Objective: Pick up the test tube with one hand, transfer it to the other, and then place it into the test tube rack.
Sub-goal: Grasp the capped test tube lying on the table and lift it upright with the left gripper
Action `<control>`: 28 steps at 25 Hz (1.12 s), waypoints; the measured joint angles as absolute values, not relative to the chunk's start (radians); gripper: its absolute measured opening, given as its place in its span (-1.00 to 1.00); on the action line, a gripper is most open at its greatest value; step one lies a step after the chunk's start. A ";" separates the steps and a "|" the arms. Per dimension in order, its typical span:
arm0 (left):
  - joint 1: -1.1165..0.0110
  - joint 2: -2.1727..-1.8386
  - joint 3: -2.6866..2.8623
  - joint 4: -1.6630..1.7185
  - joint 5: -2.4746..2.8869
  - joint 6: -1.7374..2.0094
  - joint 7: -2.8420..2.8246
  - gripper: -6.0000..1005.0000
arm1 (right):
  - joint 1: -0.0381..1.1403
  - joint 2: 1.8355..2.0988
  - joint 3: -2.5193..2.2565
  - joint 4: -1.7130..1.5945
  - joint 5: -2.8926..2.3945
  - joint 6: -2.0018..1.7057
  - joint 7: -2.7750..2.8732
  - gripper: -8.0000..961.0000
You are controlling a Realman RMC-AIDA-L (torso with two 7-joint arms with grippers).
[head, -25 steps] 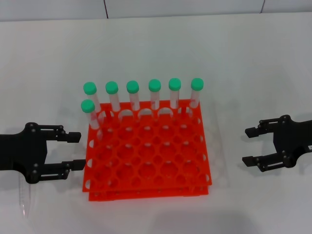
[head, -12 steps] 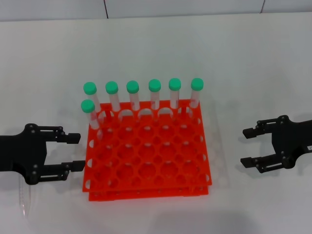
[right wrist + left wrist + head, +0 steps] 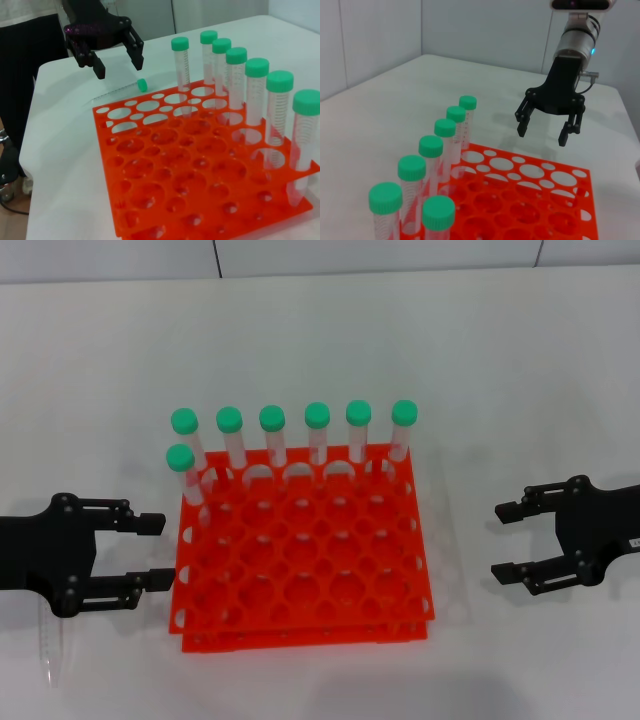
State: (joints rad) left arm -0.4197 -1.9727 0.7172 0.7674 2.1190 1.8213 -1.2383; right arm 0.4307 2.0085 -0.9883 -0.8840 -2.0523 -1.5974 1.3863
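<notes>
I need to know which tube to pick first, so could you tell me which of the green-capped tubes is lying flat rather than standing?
The test tube on the table beside the test tube rack, under the left gripper; the others stand upright in the rack.

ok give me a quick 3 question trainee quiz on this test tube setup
1. True or false: seven capped tubes stand in the test tube rack.
2. Where does the loose test tube lie? A) on the table under the left gripper B) in the rack C) beside the right gripper
3. Fill in: both grippers are ____ and hold nothing.

Key: 1 true; 2 A; 3 open
</notes>
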 joint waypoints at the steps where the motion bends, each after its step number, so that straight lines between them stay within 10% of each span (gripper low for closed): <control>1: -0.420 -1.973 0.717 0.772 2.119 1.825 -1.249 0.22 | 0.431 2.009 -0.988 -0.884 -2.052 -1.597 1.383 0.56; 28: -0.427 -1.931 0.826 1.058 2.115 1.965 -2.167 0.22 | 0.465 2.009 -0.988 -0.893 -2.051 -1.615 1.369 0.56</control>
